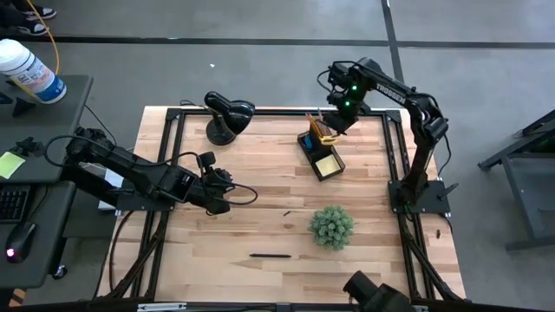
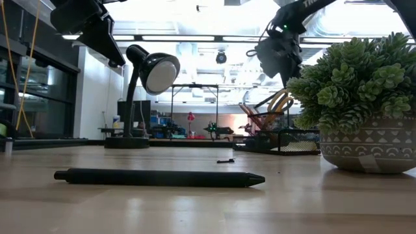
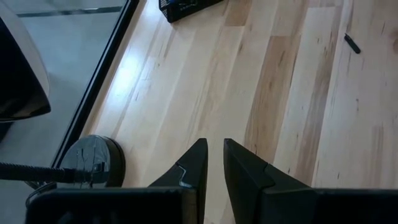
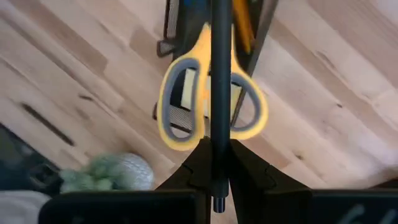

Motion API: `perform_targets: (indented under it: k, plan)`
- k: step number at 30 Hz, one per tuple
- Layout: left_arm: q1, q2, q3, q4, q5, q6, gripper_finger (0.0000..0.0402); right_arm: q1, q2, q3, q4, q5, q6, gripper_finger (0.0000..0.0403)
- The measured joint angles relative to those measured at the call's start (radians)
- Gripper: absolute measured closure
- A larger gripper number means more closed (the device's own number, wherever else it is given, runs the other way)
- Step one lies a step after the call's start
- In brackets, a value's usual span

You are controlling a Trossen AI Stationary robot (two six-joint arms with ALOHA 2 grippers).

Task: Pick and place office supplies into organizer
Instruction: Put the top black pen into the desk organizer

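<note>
Scissors (image 4: 211, 115) and pencils (image 4: 241, 25) crowd organizer (image 1: 321, 154) beneath right hand (image 4: 212, 163).

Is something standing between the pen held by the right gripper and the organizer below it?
Yes: the right gripper holds a black pen above the organizer, and the yellow scissors already standing there lie directly beneath it.

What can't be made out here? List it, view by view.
- High view: the right gripper partly covers the organizer's tall compartment, hiding some of its contents.
- Right wrist view: the black pen the fingers clamp runs off the edge, tip unseen; it crosses the yellow-handled scissors.
- Low view: the small dark piece beyond the table pen is too small to identify.
</note>
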Motion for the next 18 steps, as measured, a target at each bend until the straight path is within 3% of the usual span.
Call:
perform_targets:
  k: [13, 18]
  plan:
    - [0.000, 0.000, 0.000, 0.000, -0.007, 0.002, 0.0360, -0.105, -0.003, 0.000, 0.000, -0.607, 0.225, 0.0375]
    - [0.000, 0.000, 0.000, 0.001, -0.022, 0.002, 0.0360, -0.112, -0.004, 0.000, 0.000, -0.625, 0.325, 0.0375]
